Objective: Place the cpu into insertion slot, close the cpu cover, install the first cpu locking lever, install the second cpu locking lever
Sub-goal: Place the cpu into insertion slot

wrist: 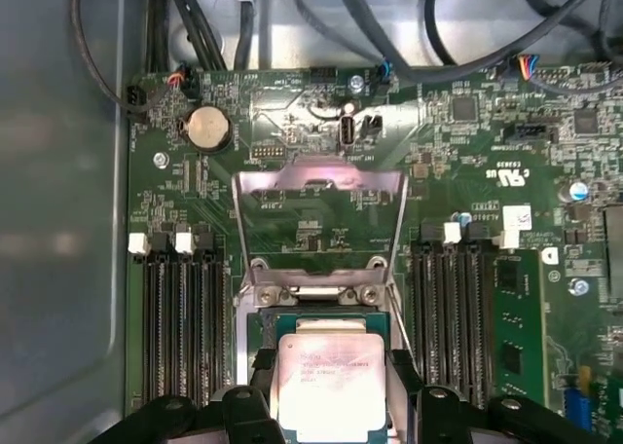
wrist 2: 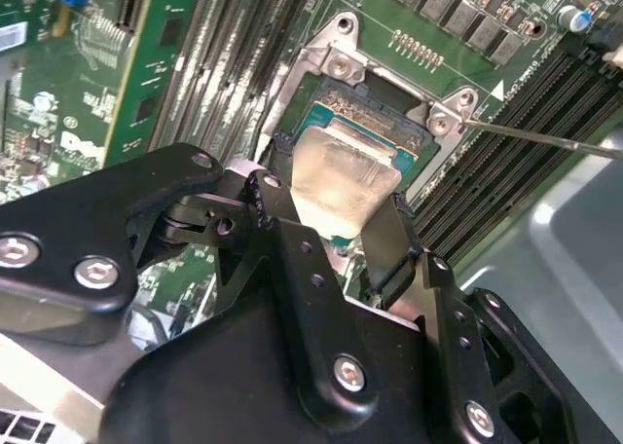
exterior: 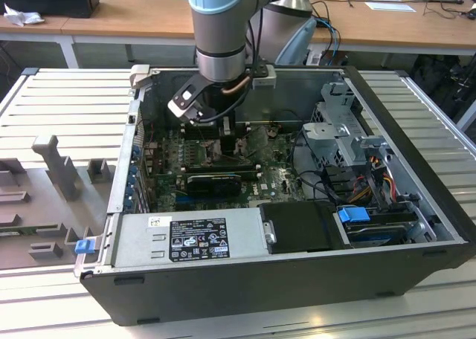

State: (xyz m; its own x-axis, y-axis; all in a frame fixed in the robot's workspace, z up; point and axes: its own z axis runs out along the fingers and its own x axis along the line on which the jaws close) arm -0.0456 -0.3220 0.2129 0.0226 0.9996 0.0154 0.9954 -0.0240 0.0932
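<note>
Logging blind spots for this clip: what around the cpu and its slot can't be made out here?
1. Whether the cpu sits fully in the insertion slot: in both wrist views the gripper covers its near side.
2. Exterior view: cpu and slot lie behind the arm's wrist.
3. Second wrist view: a thin metal rod runs off the picture's edge; whether it is a locking lever cannot be told.

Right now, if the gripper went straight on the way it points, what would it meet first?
Probably the insertion slot: the gripper holds the cpu right over it, with the cpu cover swung open beyond. The cpu would touch first; the gap left is hard to judge.
</note>
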